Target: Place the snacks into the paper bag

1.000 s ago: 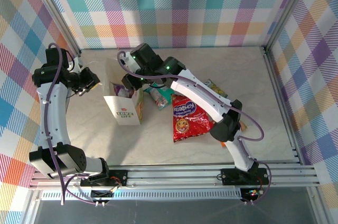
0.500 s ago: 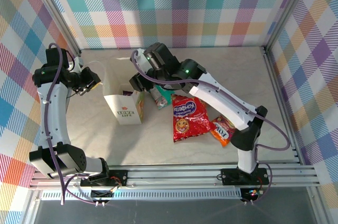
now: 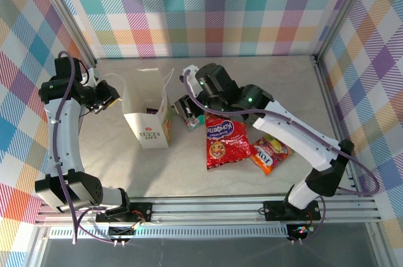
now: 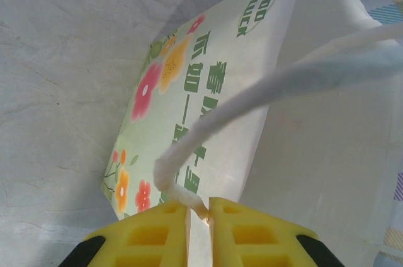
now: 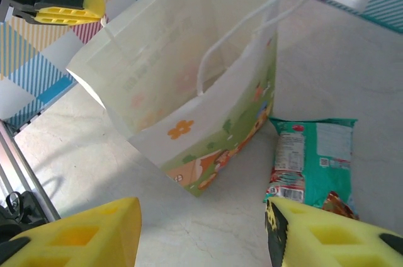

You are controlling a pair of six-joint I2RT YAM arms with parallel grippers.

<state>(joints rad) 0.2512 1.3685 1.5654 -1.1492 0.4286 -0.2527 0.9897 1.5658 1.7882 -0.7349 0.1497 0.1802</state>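
The white paper bag (image 3: 148,114) stands upright with its mouth open, and a dark purple bit (image 3: 152,111) shows inside. My left gripper (image 3: 111,97) is shut on the bag's left cord handle (image 4: 252,94), pinched between the yellow fingertips of that gripper (image 4: 199,213). My right gripper (image 3: 187,108) hangs open just right of the bag (image 5: 189,90), with nothing between the fingers of that gripper (image 5: 201,235). A teal-white packet (image 5: 315,153) lies beside its right finger (image 5: 327,238). The large red packet (image 3: 224,141) and an orange one (image 3: 271,152) lie flat further right.
Checked walls and metal frame posts (image 3: 327,90) close in the table on three sides. The right arm (image 3: 283,125) arches over the table's right half. The left gripper's yellow tip (image 5: 63,5) shows beyond the bag.
My right gripper has pulled back from over the bag's mouth to its right side and opened wider. The right arm swung right, uncovering the orange packet. The left gripper kept its hold.
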